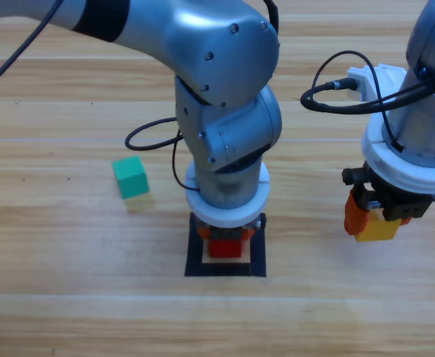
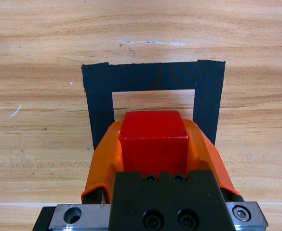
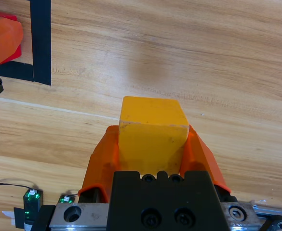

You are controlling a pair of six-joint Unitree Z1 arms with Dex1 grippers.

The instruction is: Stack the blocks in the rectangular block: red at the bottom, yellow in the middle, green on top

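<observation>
The left gripper [image 2: 154, 144] clamps the red cube [image 2: 154, 139] between its fingers, over the tape rectangle [image 2: 153, 77], since red forms the base. The right gripper [image 3: 153, 144] waits to the right, fingers clamped on the yellow cube [image 3: 153, 127], ready for the middle layer. The green cube [image 1: 131, 176] sits free on the worktop [image 1: 53, 297], left of the rectangle.

A robotics lab bench: two grey arms [image 1: 224, 111] over a bare wooden table [image 1: 68, 297], a taped rectangle [image 2: 153, 77] ahead of the left pincer [image 2: 154, 139].
</observation>
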